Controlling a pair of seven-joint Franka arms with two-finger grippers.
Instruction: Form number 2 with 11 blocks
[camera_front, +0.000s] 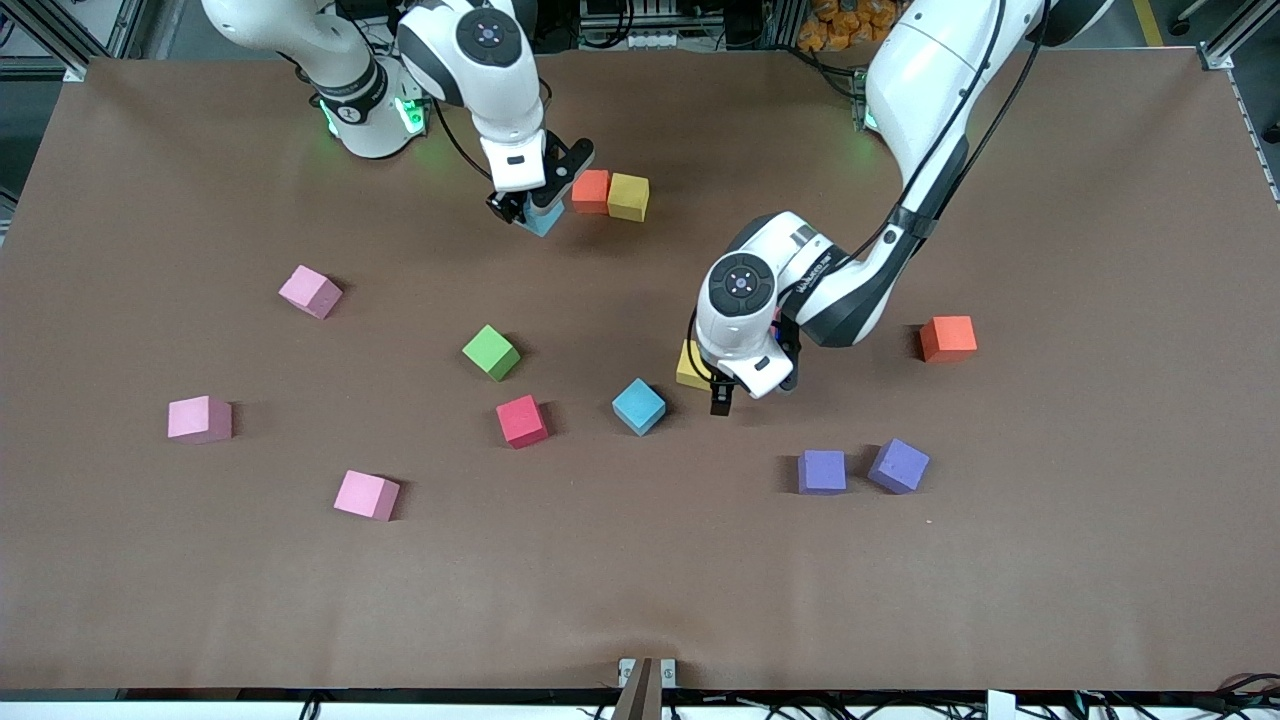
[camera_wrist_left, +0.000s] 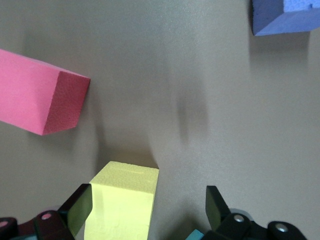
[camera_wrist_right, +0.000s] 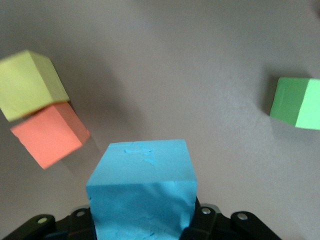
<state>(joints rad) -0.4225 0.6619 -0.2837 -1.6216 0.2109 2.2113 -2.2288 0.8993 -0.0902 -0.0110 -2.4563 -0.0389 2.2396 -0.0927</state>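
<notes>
Right claw (camera_front: 530, 208) grips light-blue block (camera_wrist_right: 142, 187) by flat sides; foam-like, likely light, slightly squashy. Left claw (camera_wrist_left: 145, 210) wide over yellow block (camera_wrist_left: 122, 200).

Right gripper (camera_front: 528, 207) raised near its own base, fingers clamped on blue block (camera_wrist_right: 142, 187). Left gripper (camera_front: 722, 400) pointing down mid-table, fingers (camera_wrist_left: 216, 204) spread wide, gripping nothing.

Glossy white arm shells w/ black joints, black cables, green base LEDs
</notes>
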